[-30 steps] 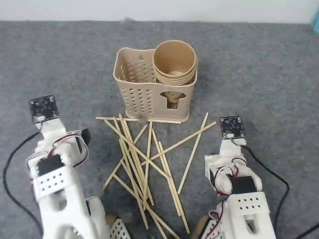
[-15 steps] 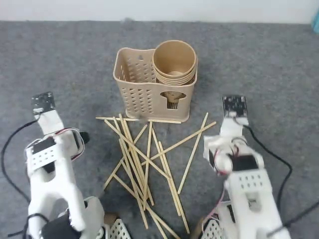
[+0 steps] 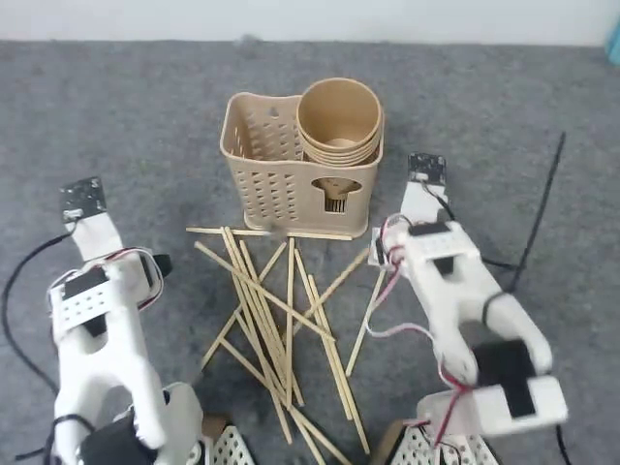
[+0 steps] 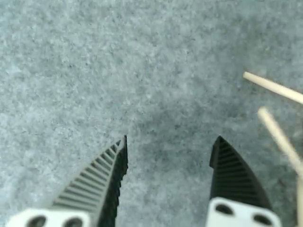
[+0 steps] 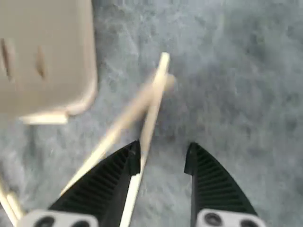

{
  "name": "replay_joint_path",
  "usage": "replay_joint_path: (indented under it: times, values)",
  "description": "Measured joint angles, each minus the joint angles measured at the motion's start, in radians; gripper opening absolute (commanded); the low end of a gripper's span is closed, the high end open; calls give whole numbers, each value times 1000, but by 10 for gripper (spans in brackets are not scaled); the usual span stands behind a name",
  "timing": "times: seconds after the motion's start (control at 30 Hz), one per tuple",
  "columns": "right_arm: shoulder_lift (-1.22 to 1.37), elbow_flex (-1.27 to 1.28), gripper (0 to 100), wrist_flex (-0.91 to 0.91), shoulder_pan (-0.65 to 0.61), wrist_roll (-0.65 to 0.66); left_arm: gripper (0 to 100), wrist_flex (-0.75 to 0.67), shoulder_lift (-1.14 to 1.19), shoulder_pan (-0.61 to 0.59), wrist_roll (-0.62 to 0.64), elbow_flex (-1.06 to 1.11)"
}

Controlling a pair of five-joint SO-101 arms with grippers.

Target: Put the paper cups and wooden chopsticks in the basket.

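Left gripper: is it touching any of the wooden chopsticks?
Apart. The left wrist view shows the left gripper open over carpet, the nearest wooden chopsticks off to one side, with bare carpet between them and its fingers.

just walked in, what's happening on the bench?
Sorting job, partly done. The paper cups already sit stacked in the basket; the wooden chopsticks lie scattered on the carpet in front of it. The right gripper is open over two chopstick ends beside the basket's corner, nothing gripped yet. The left gripper is open over bare carpet at the pile's edge.
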Motion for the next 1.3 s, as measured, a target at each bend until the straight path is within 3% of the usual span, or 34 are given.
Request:
replay_joint_path:
  times: [0.13,0.23,0.3,0.6,0.93,1.13,1.3]
  values:
    - [91,-124,142,81,3,0,272,-11,0,0,0,0]
    - [118,-166,0,120,5,0,272,-14,0,0,0,0]
    - [127,-169,32,121,11,2,272,-14,0,0,0,0]
    - [83,-187,7,253,25,3,272,-14,0,0,0,0]
    - [-479,-187,7,470,49,3,272,-14,0,0,0,0]
    - [-891,-187,7,393,48,9,272,-14,0,0,0,0]
    - [-1123,-187,7,258,-18,149,272,-14,0,0,0,0]
